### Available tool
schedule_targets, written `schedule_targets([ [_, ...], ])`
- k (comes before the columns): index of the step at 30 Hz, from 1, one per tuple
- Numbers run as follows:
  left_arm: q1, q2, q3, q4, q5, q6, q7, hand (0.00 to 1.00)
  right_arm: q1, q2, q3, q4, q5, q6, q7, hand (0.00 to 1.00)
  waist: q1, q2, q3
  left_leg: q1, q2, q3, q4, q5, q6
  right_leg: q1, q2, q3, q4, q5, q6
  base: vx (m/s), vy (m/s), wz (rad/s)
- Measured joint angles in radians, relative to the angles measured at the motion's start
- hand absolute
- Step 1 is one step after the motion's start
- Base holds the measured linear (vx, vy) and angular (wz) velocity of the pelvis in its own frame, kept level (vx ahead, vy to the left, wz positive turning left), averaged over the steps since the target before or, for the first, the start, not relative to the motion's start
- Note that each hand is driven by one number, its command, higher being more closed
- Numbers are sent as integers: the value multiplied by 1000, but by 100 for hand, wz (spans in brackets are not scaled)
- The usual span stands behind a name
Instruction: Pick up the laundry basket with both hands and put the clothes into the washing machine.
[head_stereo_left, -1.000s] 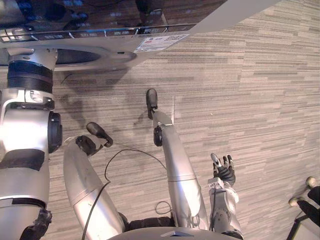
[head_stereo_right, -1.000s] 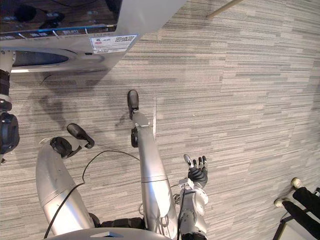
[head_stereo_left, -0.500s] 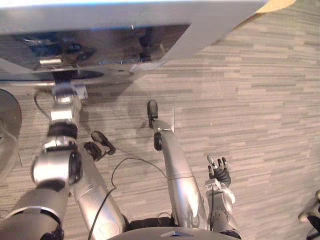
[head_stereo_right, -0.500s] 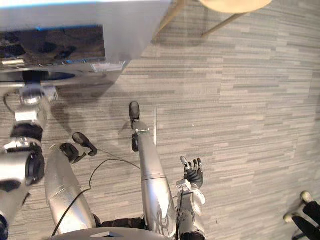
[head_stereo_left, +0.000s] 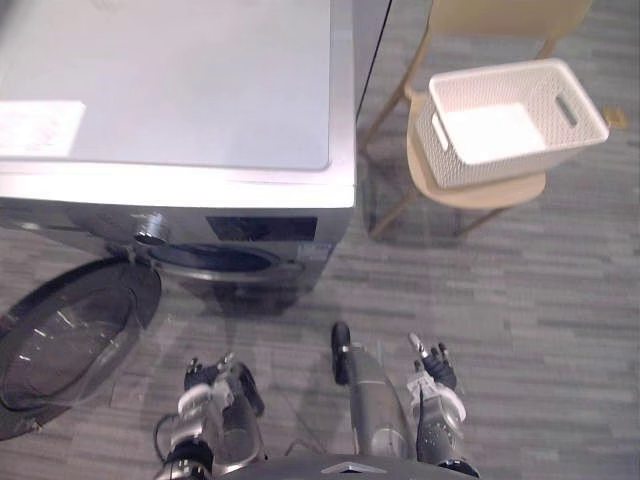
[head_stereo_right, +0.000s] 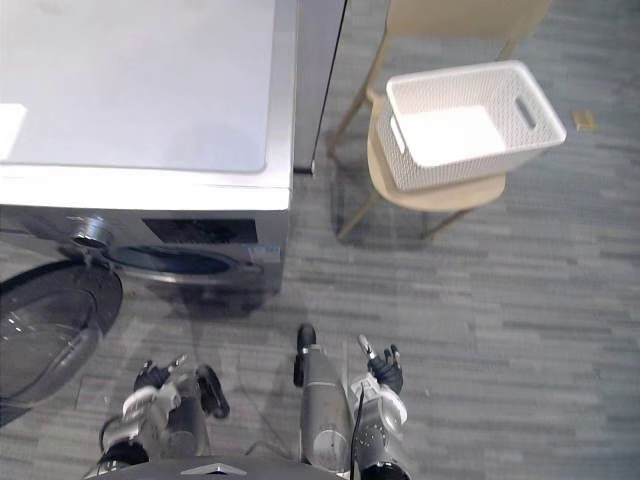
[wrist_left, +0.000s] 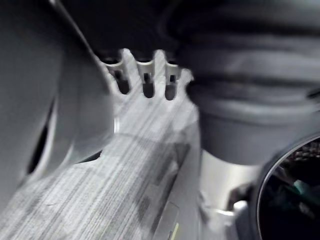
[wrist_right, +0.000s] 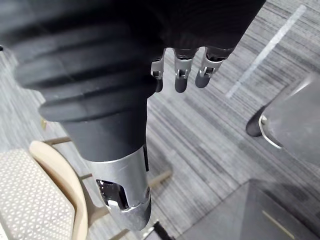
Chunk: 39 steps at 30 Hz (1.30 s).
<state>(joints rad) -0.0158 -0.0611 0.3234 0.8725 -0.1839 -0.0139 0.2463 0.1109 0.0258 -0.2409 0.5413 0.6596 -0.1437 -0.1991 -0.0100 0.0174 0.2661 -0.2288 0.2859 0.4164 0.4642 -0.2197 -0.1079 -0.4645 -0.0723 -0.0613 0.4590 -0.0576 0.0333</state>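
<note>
A white perforated laundry basket (head_stereo_left: 482, 165) with slot handles stands on a pale wooden chair (head_stereo_left: 478, 190) at the far right; its inside looks plain white. The silver washing machine (head_stereo_left: 180, 90) fills the far left, its drum opening (head_stereo_left: 215, 262) dark. Its round glass door (head_stereo_left: 70, 340) is swung open to the left. My left hand (head_stereo_left: 205, 385) hangs low near the floor, fingers (wrist_left: 145, 80) straight, holding nothing. Low on the other side my right hand (head_stereo_left: 435, 365) is also open and empty, its fingers (wrist_right: 180, 75) relaxed. Both hands are far from the basket.
Grey striped carpet lies between me and the chair. The machine's side panel stands close to the chair's left legs (head_stereo_right: 350, 110). A small tan scrap (head_stereo_right: 584, 120) lies on the floor right of the basket. Chair and basket edge (wrist_right: 25, 205) also show past my right wrist.
The camera has tilted up, bringing the machine's top, its open door, the chair and the basket into view. My left arm has dropped from beside the machine to hang low.
</note>
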Motion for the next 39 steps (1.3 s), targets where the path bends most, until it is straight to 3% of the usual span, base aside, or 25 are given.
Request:
schedule_targets([
  [4,109,-23,-15,-74,-10,-13,-11,0,30,-1,-25,74,-52,23,2,0,4,11,-80,117,-44,-5,-170,74,-3,125,-23,-40,-99,8,5,85,-26,35],
  [5,143,-26,-22,-151,-14,-15,-9,0,45,9,-46,75,-72,26,1,0,9,10,-108,156,-60,-17,-239,107,0,168,-31,-68,-130,11,7,24,-20,43],
  [9,202,-23,-35,-407,-118,-53,14,0,67,10,-54,78,-108,40,-1,0,22,8,-126,197,-76,-86,-295,144,1,250,-54,-148,-148,4,14,31,-27,74],
  [10,238,-18,-55,-592,-158,-63,31,0,60,4,-57,85,-135,40,-2,0,40,12,-133,196,-85,-126,-291,147,20,274,-68,-191,-126,-26,13,11,-39,93],
  [11,256,-16,-56,-700,-166,-82,43,0,47,2,-57,93,-158,41,-6,0,45,16,-131,195,-97,-164,-262,136,67,297,-89,-225,-104,-49,15,26,-54,103],
  [14,289,-6,-47,-865,-131,-87,67,0,15,1,-58,104,-160,43,-22,0,50,20,-132,142,-111,-157,-128,164,189,340,-138,-284,-70,-91,17,-13,-33,86],
  [16,303,-6,-46,-928,-91,-87,75,0,1,4,-67,103,-171,43,-24,0,49,15,-130,120,-108,-145,-85,179,212,368,-163,-313,-90,-94,16,-54,22,67],
  [18,360,-15,5,-1001,-38,-87,83,0,-11,0,-79,95,-195,45,-23,0,51,49,-151,117,-65,-108,60,109,209,406,-165,-347,-97,-94,20,-15,71,31],
  [19,370,-17,14,-1011,-29,-87,88,0,-10,0,-79,90,-195,46,-22,0,49,52,-153,128,-61,-104,61,99,207,414,-165,-350,-100,-94,22,13,76,21],
  [20,397,-24,43,-1049,-5,-86,99,0,2,3,-77,66,-195,53,-21,0,46,64,-162,174,-58,-85,0,69,182,431,-161,-359,-117,-85,37,25,152,18],
  [21,420,-31,65,-1091,18,-83,104,0,8,4,-78,61,-196,59,-19,0,42,78,-182,200,-69,-72,-103,30,121,425,-152,-366,-132,-73,51,27,157,24],
  [22,421,-32,87,-1113,36,-83,111,0,10,15,-77,65,-196,65,-18,0,40,73,-201,207,-86,-59,-155,46,60,418,-161,-368,-145,-61,61,36,169,21],
  [25,424,-35,155,-1151,72,-82,141,0,33,41,-67,71,-197,82,11,0,38,31,-226,218,-151,-59,-269,105,73,430,-189,-391,-221,6,68,66,136,22],
  [28,421,-35,216,-1145,106,-68,155,0,46,40,-68,85,-197,82,19,0,38,28,-228,247,-179,-58,-283,118,71,466,-201,-395,-260,37,86,101,114,11],
  [35,353,-24,275,-953,144,-8,139,0,61,40,-82,115,-235,99,26,0,37,22,-225,236,-162,-6,-318,106,59,436,-167,-371,-314,49,68,-26,5,-18],
  [39,318,-23,257,-837,144,-6,134,0,62,40,-83,113,-235,105,27,0,35,5,-198,226,-136,46,-320,110,40,407,-134,-329,-354,84,57,23,-34,-41],
])
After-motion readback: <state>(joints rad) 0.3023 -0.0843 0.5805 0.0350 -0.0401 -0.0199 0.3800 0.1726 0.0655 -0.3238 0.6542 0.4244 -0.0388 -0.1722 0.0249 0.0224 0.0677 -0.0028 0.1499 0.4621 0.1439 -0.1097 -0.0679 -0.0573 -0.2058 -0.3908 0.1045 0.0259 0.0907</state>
